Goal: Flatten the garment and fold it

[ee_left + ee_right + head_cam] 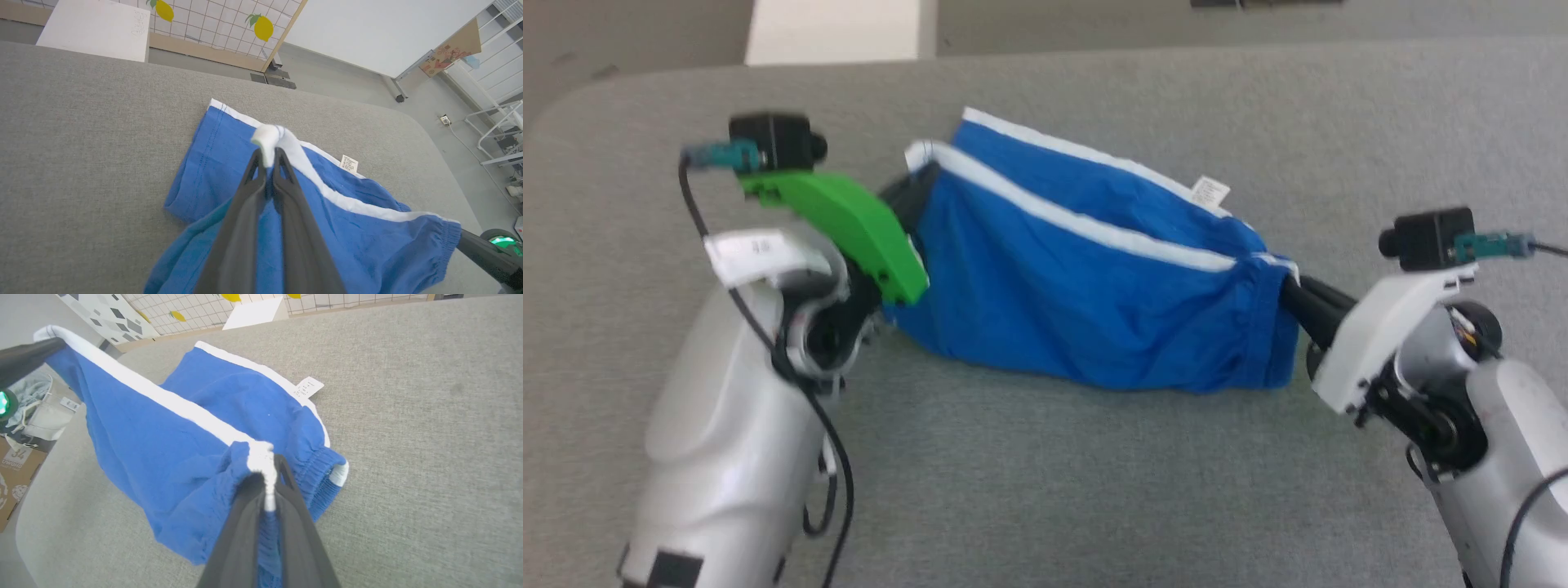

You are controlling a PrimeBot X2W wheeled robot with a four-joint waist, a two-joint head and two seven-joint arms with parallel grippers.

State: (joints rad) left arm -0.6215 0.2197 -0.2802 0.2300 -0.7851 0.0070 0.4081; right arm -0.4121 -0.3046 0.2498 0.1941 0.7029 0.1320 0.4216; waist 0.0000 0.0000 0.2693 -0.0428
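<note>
One garment (pixel 1094 302), one tag (pixel 1210 192), one table (pixel 1094 490), two cardboard boxes (pixel 12 477).

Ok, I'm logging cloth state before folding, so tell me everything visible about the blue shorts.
The shorts are bright blue, soft and wrinkled, with white side stripes, a gathered elastic waistband and a small white tag. The left gripper is shut on a white-striped leg hem, the right gripper on the waistband end, holding one side raised; the rest lies on the grey table.

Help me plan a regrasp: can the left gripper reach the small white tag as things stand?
Probably not yet: the left gripper is shut on the garment, so it must let go first. The tag itself lies uncovered.
</note>
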